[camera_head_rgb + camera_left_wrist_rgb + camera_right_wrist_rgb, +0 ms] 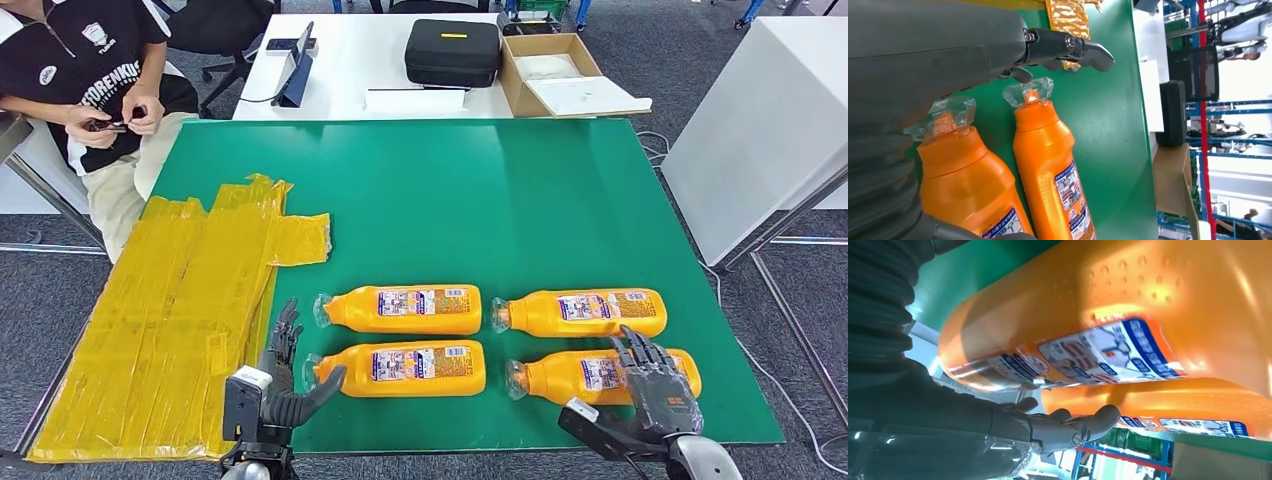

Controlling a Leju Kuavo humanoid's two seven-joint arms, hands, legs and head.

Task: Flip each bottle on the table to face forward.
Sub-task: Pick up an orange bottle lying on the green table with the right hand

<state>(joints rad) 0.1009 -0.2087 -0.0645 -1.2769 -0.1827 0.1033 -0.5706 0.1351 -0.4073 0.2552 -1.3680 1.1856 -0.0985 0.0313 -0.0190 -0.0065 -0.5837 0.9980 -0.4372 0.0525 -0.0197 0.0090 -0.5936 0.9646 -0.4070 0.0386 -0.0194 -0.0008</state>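
Fingers [641,352] over bottle [560,376]; three beside.

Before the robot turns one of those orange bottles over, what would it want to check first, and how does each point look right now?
1. All four orange plastic bottles lie flat on the green table: ok.
2. Left hand is by the clear cap of the near-left bottle, thumb at its neck: ok; a firm grip, not ok.
3. Right hand rests over the base end of the near-right bottle: ok; fingers closed around it, cannot tell.
4. Far-left bottle and far-right bottle lie close behind, little room to roll: not ok.
5. Crinkled yellow plastic sheet lies apart from the bottles: ok.
6. Seated person keeps hands off the table: ok.
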